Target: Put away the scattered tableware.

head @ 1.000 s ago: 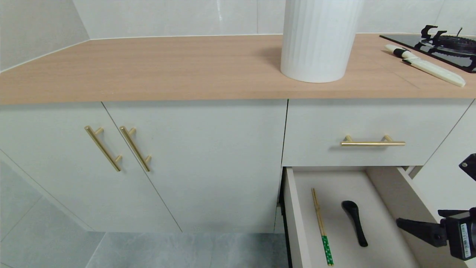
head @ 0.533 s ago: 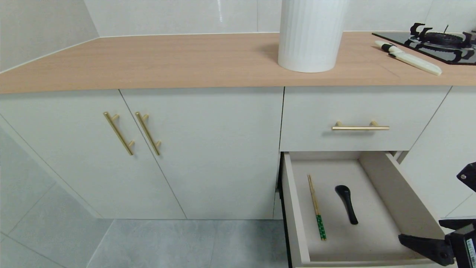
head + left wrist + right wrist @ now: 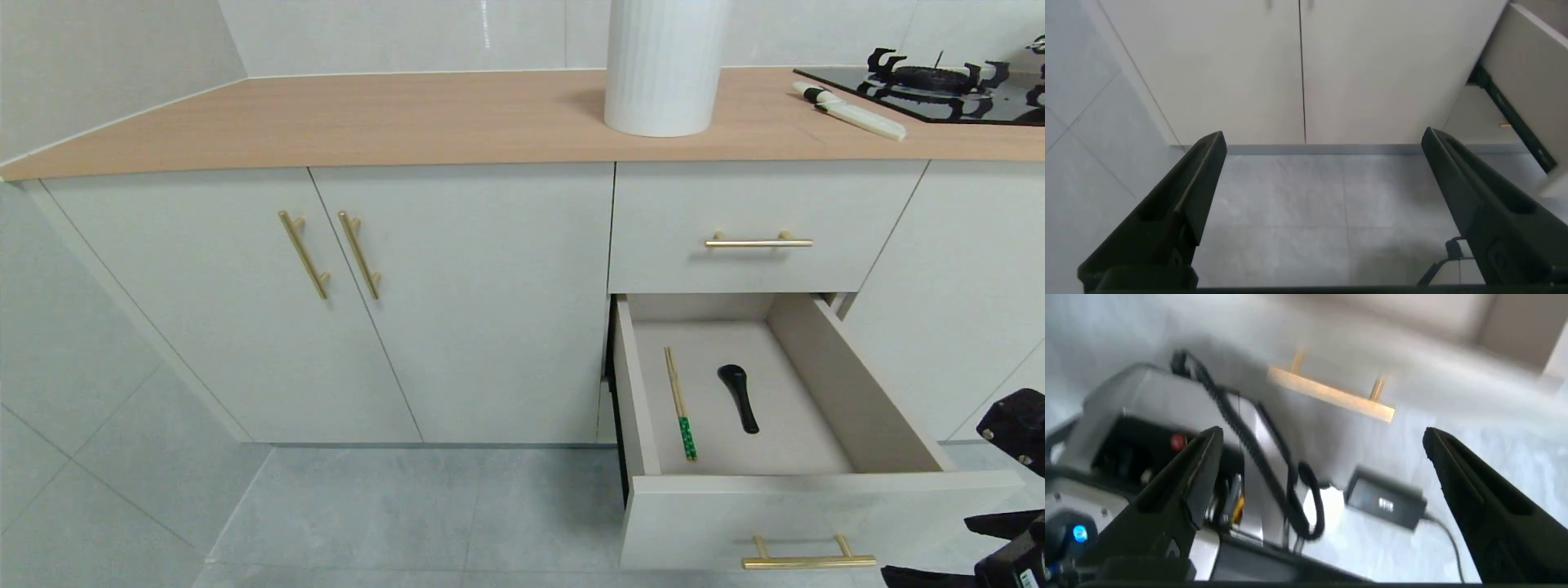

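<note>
**Lower drawer open: 2 items in, 1 knife out**

In the open lower drawer (image 3: 816,494) you have 1 pair of chopsticks (image 3: 679,404) and 1 black spoon (image 3: 737,398), side by side and not touching. 1 knife (image 3: 853,120) lies on the countertop (image 3: 408,114), between 1 white ribbed container (image 3: 663,73) and the hob (image 3: 931,82). There are 2 drawers; the upper drawer (image 3: 759,204) is closed.

Left gripper (image 3: 1319,180) is spread wide, empty, over the floor. Right gripper (image 3: 1319,469) is also spread and empty, low by the drawer front.

Vs 1 s ago: your head camera has shifted, so the drawer front is now in frame. Chopsticks and spoon sit where they were.
</note>
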Robot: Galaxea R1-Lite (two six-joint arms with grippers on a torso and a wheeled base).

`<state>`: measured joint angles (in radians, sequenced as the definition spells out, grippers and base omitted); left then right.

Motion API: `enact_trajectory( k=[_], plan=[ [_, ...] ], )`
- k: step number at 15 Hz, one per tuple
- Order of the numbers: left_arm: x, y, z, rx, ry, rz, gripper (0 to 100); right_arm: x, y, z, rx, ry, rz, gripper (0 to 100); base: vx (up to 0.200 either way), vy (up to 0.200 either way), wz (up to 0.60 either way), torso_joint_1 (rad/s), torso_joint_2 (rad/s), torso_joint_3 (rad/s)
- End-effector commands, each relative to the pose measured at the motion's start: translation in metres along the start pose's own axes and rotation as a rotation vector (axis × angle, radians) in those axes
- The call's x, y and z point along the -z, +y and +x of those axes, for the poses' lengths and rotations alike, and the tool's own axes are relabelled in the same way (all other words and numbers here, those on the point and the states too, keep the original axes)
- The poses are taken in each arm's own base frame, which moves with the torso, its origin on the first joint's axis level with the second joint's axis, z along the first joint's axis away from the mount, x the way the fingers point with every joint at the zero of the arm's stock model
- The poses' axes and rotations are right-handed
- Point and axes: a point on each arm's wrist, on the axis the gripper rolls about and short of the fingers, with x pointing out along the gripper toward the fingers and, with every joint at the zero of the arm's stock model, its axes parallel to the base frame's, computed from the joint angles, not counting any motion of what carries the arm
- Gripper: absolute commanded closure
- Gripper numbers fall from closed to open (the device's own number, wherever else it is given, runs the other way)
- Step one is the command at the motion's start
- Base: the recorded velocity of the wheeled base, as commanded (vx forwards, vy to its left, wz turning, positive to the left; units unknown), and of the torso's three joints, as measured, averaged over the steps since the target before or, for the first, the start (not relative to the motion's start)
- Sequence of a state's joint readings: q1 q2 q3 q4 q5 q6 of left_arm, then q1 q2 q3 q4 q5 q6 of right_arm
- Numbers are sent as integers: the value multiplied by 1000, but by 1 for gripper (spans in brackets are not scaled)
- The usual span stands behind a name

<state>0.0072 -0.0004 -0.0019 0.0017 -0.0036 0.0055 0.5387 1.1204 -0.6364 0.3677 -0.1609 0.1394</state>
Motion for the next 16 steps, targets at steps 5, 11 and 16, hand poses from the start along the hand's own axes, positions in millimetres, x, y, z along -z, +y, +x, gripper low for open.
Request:
enact_trajectory(
  k=[5,11,16],
  plan=[
    [0,0,0,-1,1,-1,0,-7,11,55,37,220,53,0,0,0,0,0,0,0],
    [0,0,0,-1,1,-1,0,-13,14,84,125,158,108,0,0,0,0,0,0,0],
    [0,0,0,-1,-1,-1,0,-24,18,109,153,101,150,0,0,0,0,0,0,0]
  ],
)
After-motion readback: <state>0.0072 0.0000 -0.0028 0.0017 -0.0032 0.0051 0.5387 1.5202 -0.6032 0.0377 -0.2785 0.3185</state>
